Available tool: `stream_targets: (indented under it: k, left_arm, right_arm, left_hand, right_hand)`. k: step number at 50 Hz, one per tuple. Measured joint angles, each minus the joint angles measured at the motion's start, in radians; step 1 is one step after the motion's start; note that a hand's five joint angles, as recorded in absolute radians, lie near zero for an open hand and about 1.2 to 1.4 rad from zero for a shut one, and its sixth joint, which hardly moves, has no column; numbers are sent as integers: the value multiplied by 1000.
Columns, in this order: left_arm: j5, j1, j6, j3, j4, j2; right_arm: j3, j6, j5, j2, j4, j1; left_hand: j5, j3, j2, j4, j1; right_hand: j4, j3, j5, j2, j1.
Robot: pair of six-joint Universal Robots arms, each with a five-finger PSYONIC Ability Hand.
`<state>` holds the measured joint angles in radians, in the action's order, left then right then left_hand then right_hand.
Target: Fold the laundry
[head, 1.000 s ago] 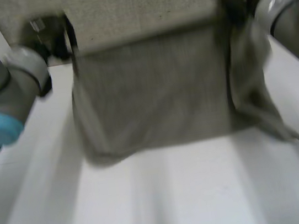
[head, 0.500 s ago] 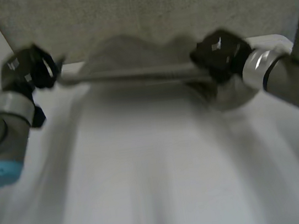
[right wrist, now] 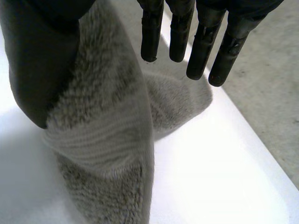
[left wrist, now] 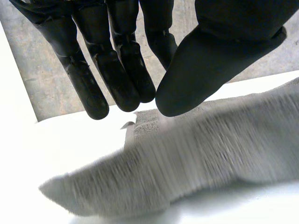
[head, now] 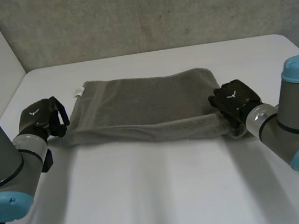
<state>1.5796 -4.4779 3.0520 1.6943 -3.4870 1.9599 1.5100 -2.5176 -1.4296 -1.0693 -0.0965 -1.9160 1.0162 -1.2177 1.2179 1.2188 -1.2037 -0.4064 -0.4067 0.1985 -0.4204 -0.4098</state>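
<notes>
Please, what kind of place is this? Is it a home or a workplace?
Probably a robotics lab or test room, not a home: a white table, a plain grey wall behind it, and two robot arms at one grey towel.

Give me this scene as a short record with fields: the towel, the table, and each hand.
Cloth: grey-green terry towel, spread lengthwise between the hands, near edge bunched
Surface: white table
Label: small white tag at the towel's far left corner
Left hand: at the towel's near left corner, fingers nearly closed
Right hand: at the towel's right end, fingers straight, cloth against its thumb
</notes>
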Motion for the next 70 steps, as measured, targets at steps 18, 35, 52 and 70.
stream_targets:
  k: [18, 35, 52, 70]
  left_arm:
    - [-2, -9, -1, 27, -5, -20]
    - [-188, -8, 43, 52, 7, -18]
    - [-258, -18, 269, 57, 15, -8]
    - [-385, -26, 271, 70, 18, -2]
  right_arm:
    - [115, -213, 16, -19, 40, 131]
    - [136, -202, 160, -39, 101, 201]
    - [133, -206, 255, -16, 71, 267]
    - [145, -229, 247, -65, 49, 263]
  left_hand:
    - [0, 0, 0, 0, 0]
    - [-550, 578, -578, -578, 560]
    - [-761, 783, -783, -785, 765]
    - [-763, 787, -786, -787, 768]
  right_hand:
    - [-2, -2, 39, 0, -2]
    - [-23, -3, 76, -3, -20]
    - [-563, -563, 597, -554, -562]
    - [-931, -926, 968, -914, -923]
